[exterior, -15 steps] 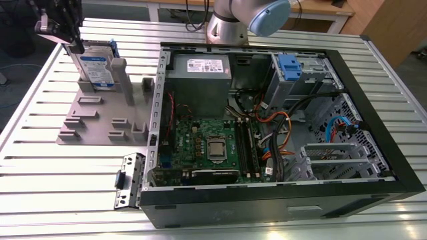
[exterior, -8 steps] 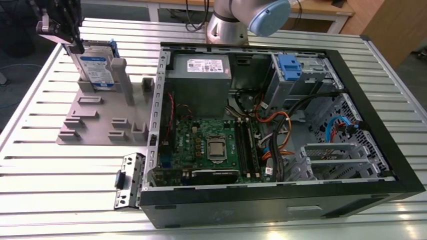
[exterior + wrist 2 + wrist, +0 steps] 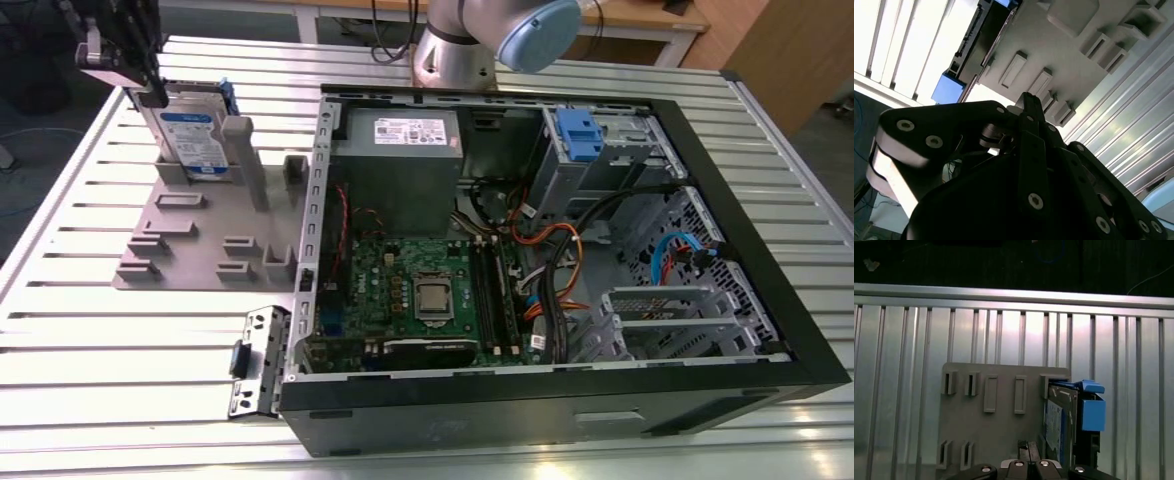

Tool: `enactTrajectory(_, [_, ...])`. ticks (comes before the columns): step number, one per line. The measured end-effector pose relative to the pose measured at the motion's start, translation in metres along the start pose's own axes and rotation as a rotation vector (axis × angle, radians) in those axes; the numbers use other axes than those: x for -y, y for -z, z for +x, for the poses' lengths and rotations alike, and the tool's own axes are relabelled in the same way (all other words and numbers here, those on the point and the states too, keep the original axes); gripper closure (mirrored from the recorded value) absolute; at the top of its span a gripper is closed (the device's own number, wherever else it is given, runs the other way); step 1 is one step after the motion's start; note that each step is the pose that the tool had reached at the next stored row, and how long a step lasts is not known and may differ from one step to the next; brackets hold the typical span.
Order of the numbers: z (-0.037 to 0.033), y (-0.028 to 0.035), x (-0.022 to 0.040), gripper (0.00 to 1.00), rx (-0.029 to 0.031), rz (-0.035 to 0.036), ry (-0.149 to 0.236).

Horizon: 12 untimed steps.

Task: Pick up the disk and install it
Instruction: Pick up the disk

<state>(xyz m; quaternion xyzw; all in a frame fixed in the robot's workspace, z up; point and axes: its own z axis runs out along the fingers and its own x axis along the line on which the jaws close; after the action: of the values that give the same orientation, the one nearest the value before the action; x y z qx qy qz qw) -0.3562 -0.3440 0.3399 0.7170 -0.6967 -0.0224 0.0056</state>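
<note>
here, one upright disk (image 3: 191, 138), one end effector (image 3: 155, 94) near

Silver arm (image 3: 451, 58), pale-blue joint cap (image 3: 538, 32)

No print here is legible to me. In the exterior view, the disk (image 3: 191, 140) at the upper left of the frame carries a white-and-blue label (image 3: 184, 132). The grey power supply box (image 3: 396, 165) at upper centre bears a white sticker (image 3: 411, 130). Neither one can be read.
</note>
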Motion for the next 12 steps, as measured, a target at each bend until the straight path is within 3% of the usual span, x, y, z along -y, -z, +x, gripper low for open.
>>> enactTrajectory(12, [0.0000,0.0000,0.0000,0.90,-0.0028,-0.0016,0.068])
